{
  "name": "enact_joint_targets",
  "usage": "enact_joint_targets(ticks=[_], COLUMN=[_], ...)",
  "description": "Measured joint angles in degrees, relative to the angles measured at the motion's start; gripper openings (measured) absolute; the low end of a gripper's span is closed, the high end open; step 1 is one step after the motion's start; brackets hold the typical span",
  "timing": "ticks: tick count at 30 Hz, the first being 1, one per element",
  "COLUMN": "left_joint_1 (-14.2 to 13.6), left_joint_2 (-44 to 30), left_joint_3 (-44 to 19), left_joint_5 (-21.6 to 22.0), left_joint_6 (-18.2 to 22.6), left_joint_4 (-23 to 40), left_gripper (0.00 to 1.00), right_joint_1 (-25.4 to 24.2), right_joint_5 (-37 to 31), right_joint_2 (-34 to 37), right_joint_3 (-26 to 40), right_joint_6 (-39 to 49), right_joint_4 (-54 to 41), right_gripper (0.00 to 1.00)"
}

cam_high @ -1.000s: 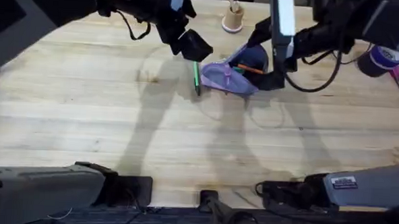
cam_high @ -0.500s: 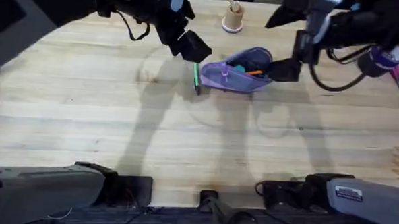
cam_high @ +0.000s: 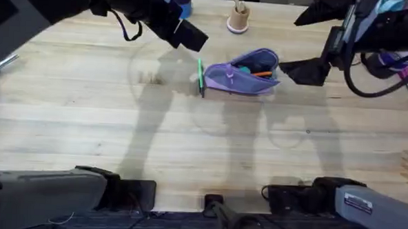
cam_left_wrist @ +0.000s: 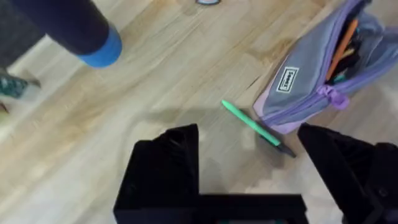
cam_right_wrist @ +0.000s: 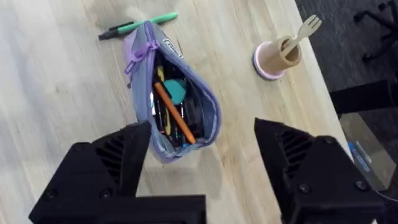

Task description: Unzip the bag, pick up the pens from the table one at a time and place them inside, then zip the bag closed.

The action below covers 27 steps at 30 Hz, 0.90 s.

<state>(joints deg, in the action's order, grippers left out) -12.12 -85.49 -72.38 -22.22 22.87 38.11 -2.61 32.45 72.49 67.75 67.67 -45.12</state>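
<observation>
Bare table (cam_high: pixel 189 141) lies open on the near side of the bag (cam_high: pixel 241 75). The green pen (cam_high: pixel 201 76) lies just beside the bag's left end. Behind the bag stands a small cup (cam_high: pixel 238 19), well apart.

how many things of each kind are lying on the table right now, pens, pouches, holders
Pens: 1 (bright green pen on the pale wooden table)
Lilac fabric pencil pouches: 1, unzipped
Small round tan holders with a wooden fork: 1
Total: 3
</observation>
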Motion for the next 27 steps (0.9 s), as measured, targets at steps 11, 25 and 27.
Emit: enact_joint_targets(ticks=[11,25,27], left_joint_1=[0.0,-3.3,-4.9], left_joint_2=[-4.8,-4.8,-4.8], left_joint_3=[0.0,0.0,0.0], left_joint_5=[0.0,8.1,10.4], left_joint_6=[-28.1,-33.9,-34.4], left_joint_4=[1.7,-1.7,-1.7], left_gripper=[0.993,0.995,0.995], right_joint_1=[0.0,0.0,0.0], right_joint_5=[0.0,0.0,0.0], right_joint_2=[0.0,0.0,0.0], right_joint_3=[0.0,0.0,0.0], right_joint_6=[-2.9,-4.1,-4.1], right_joint_4=[0.1,-6.6,-7.2], right_gripper=[0.996,0.996,0.996])
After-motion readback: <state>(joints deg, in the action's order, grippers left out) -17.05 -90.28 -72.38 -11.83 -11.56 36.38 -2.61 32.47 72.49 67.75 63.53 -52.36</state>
